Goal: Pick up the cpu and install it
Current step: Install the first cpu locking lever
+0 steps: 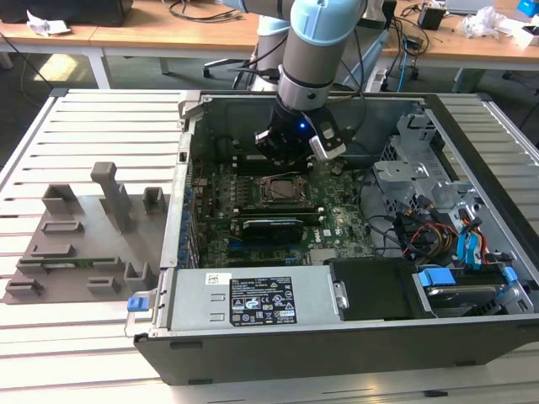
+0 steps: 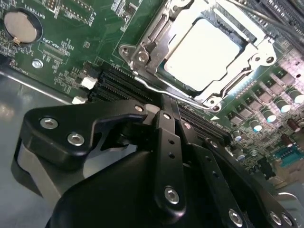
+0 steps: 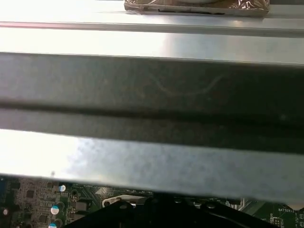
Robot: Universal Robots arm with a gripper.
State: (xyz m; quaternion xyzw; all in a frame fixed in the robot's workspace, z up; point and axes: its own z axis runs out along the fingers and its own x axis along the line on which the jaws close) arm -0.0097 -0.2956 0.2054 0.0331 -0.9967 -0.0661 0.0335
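A: Gripper?
B: The gripper [image 1: 286, 156] hangs inside the open computer case [image 1: 337, 358], low over the motherboard [image 1: 337, 223]. In the exterior view it's just at 12 o'clock of the socket frame [image 1: 268, 199].

A: Jaws?
B: In the second wrist view the black fingers [image 2: 166, 118] are pressed together at the tips, with nothing between them. Closed and empty.

A: Cpu?
B: The cpu [image 2: 204, 50] lies flat inside the metal socket frame, silvery top up, with the frame around all its edges. It's close ahead of the fingertips and not touching them. In the exterior view the cpu [image 1: 282, 188] is near the middle of the board.

A: Anything else on the board?
B: A coin battery [image 2: 19, 26] sits well away from the socket. In the first wrist view a thin strip of the green board [image 3: 38, 204] shows beyond a close grey metal band [image 3: 152, 90].

A: Surroundings, exterior view?
B: The labelled power supply [image 1: 253, 299] is at 6 o'clock of the socket and the drive cage with cables [image 1: 421, 194] is at 3 o'clock. Grey fixture blocks [image 1: 109, 198] stand on the slatted table [image 1: 84, 118] at 9 o'clock of the case, well apart from the gripper.
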